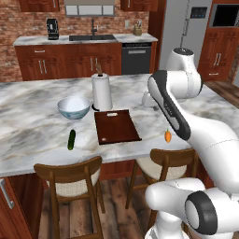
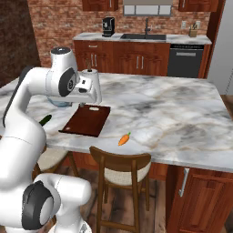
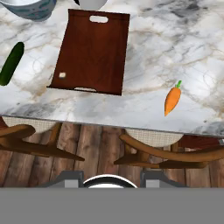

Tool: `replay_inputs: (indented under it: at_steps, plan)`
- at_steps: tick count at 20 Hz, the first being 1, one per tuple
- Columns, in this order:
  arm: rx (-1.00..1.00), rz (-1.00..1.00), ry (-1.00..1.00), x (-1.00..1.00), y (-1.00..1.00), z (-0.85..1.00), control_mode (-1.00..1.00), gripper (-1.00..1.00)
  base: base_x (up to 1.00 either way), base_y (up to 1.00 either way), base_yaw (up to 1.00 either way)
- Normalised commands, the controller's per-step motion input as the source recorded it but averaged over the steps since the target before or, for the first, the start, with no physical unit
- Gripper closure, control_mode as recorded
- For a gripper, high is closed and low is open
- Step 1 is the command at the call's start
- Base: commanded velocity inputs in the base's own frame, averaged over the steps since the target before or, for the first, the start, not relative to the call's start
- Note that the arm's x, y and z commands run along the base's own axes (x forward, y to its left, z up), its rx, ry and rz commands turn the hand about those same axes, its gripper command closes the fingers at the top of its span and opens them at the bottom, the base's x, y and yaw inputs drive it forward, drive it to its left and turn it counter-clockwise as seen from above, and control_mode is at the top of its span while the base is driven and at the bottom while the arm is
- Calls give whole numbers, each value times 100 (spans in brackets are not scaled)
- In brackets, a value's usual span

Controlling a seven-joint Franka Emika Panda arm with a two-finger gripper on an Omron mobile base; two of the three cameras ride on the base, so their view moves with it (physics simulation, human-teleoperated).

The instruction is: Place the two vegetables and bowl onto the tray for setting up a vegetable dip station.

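The dark reddish-brown tray [image 1: 116, 126] [image 3: 92, 52] lies bare near the island's front edge. To its left is the green cucumber [image 1: 71, 139] [image 3: 12, 63], and to its right the orange carrot [image 1: 168, 136] [image 2: 124, 139] [image 3: 172, 99]. The pale blue-white bowl [image 1: 73, 107] [image 3: 33, 8] stands behind the cucumber, left of the tray's far end. My gripper [image 3: 110, 178] [image 2: 94, 94] hangs well above the counter's front edge, looking down on the tray. It is open, with nothing between its fingers.
A white paper towel roll [image 1: 101, 92] stands just behind the tray's far end, beside the bowl. Two wooden stools [image 1: 70, 179] [image 1: 170, 163] are tucked under the island's front edge. The wide marble top [image 2: 173, 109] stretches right of the carrot.
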Motion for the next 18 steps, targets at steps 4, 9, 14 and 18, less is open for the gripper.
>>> replay_inputs:
  at_steps: [4, 9, 14, 18]
  plan:
    - [0, 0, 0, 0, 1, 0, -100, -100, 0, 0, 0]
    - [0, -2, 0, 6, 20, 0, -100, -100, 0, 0, 0]
    - [0, -7, 0, 11, 28, 0, -100, -100, 0, 0, 0]
    - [0, -5, 0, 13, 32, 0, -100, -100, 0, 0, 0]
